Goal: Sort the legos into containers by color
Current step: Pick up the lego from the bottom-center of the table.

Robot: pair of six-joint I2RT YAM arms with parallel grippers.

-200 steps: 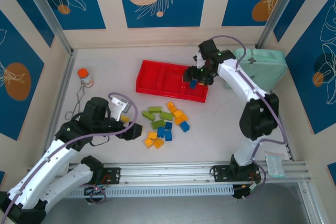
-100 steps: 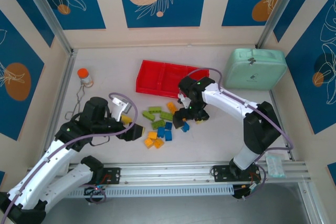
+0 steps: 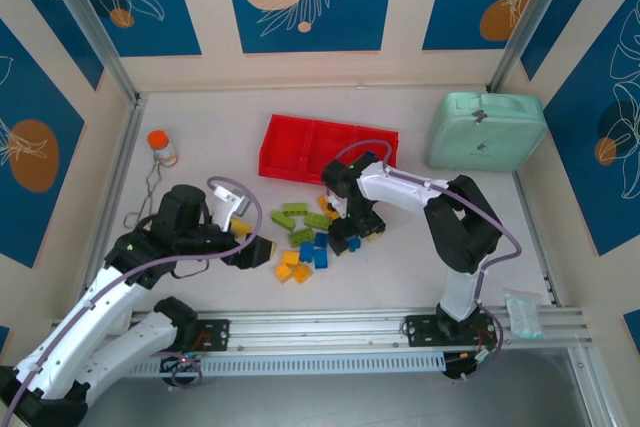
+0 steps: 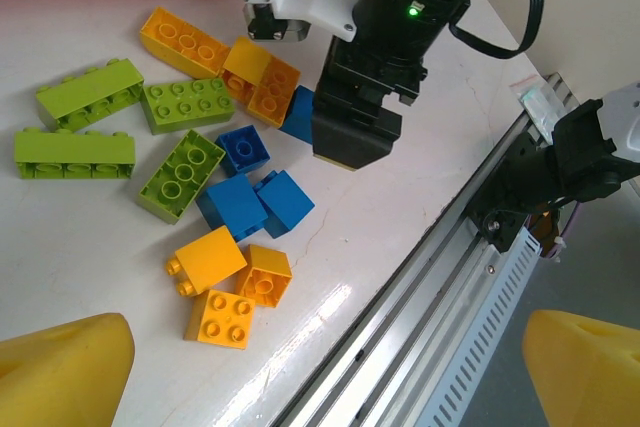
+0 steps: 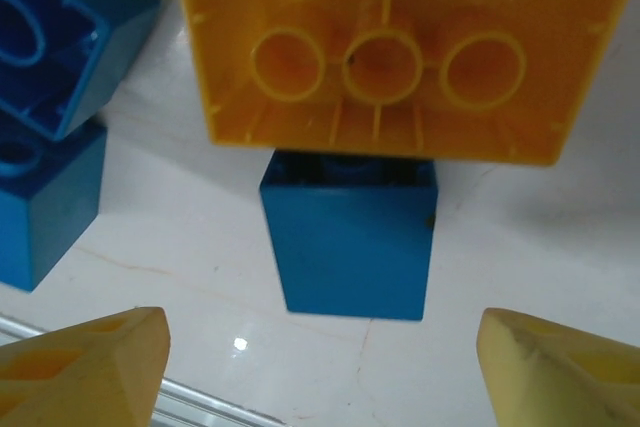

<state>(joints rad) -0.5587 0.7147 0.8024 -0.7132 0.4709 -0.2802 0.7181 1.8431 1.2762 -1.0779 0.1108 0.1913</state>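
The legos lay loose on the white table, just in front of the red tray, in olive-green, orange-yellow and blue. 1 small blue brick sat at the right edge of the pile, its far side against an upturned orange-yellow brick with 3 hollow tubes showing. The right gripper hung low over that blue brick, its yellow fingertips spread wide to either side and holding nothing.

The brick looked light, rigid and smooth-sided, so it would likely slip if pinched on an edge. The best hold seemed to be across its 2 flat free faces, left and right in the wrist view, where bare table showed. 2 more blue bricks lay close on the left, leaving that finger the tighter gap.

The left gripper waited beside the pile, well apart from it, also wide and empty.

From above, the right arm covered part of the tray's right compartment, so its contents could not be made out. The right gripper's own body partly hid its fingers there. Whether the blue brick's studs faced up or sideways was unclear.
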